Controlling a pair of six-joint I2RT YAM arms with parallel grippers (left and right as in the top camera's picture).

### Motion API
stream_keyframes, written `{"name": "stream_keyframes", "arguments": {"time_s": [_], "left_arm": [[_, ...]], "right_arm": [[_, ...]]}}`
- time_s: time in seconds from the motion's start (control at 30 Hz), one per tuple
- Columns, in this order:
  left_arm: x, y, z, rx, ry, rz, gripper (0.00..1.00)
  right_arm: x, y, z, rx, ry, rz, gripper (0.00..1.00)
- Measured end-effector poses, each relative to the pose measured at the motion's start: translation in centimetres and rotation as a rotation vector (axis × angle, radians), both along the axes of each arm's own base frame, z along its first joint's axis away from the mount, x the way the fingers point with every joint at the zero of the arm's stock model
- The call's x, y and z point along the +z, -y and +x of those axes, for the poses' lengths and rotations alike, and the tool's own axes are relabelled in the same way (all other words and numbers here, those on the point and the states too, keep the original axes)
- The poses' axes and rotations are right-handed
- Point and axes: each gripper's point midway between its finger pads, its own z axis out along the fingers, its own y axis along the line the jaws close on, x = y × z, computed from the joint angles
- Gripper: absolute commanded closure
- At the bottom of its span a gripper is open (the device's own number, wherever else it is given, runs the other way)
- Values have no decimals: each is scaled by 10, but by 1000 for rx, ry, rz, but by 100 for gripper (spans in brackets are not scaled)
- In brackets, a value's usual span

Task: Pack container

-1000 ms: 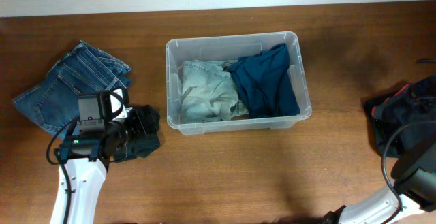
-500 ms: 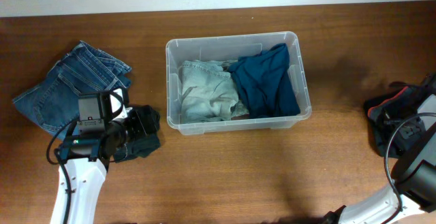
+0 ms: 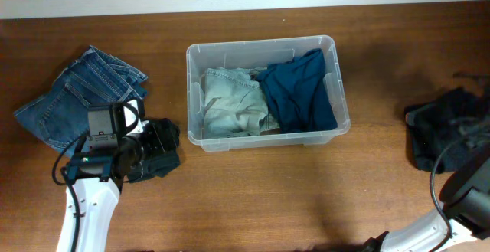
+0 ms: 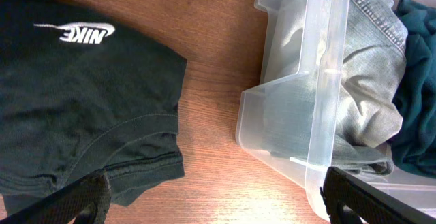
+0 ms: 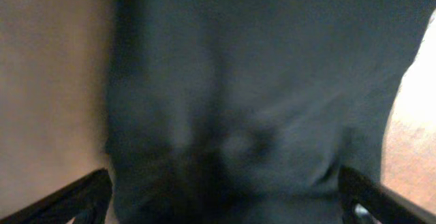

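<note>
Wooden tabletop (image 3: 253,191) is carrying the container (image 3: 260,47) at centre, holding pale denim (image 3: 230,106) and a teal garment (image 3: 298,91). Left end effector (image 4: 214,203) is hovering wide open over a black Nike T-shirt (image 4: 75,101); right end effector (image 5: 228,200) is gaping open above blurred dark cloth (image 5: 245,81).

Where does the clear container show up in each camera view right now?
Overhead: the container sits near the centre, just above the middle.
Left wrist: the container fills the right side, with one corner and its rim showing.
Right wrist: not in it; blurred dark cloth fills the picture.
Shared landmark: the pale denim garment inside it, seen from overhead and the left wrist.
</note>
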Motion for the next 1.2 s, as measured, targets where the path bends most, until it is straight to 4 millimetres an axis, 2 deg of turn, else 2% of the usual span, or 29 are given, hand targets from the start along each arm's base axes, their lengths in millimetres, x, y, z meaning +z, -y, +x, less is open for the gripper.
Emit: {"name": "stream_keyframes", "arguments": {"time_s": [0.07, 0.17, 0.4, 0.5, 0.83, 1.13, 1.2], "left_arm": [[0, 0, 0, 0, 0, 0, 1], [0, 0, 0, 0, 0, 0, 1], [0, 0, 0, 0, 0, 0, 1], [0, 0, 0, 0, 0, 0, 1], [0, 0, 0, 0, 0, 0, 1], [0, 0, 0, 0, 0, 0, 1], [0, 0, 0, 0, 0, 0, 1]], "right_arm": [[27, 8, 8, 9, 23, -32, 2], [47, 16, 9, 6, 27, -75, 2], [46, 23, 5, -3, 1, -113, 1], [37, 26, 8, -4, 3, -120, 2], [-20, 28, 14, -7, -57, -53, 1], [-70, 22, 7, -8, -145, 27, 1], [-71, 22, 7, -10, -146, 29, 2]]}}
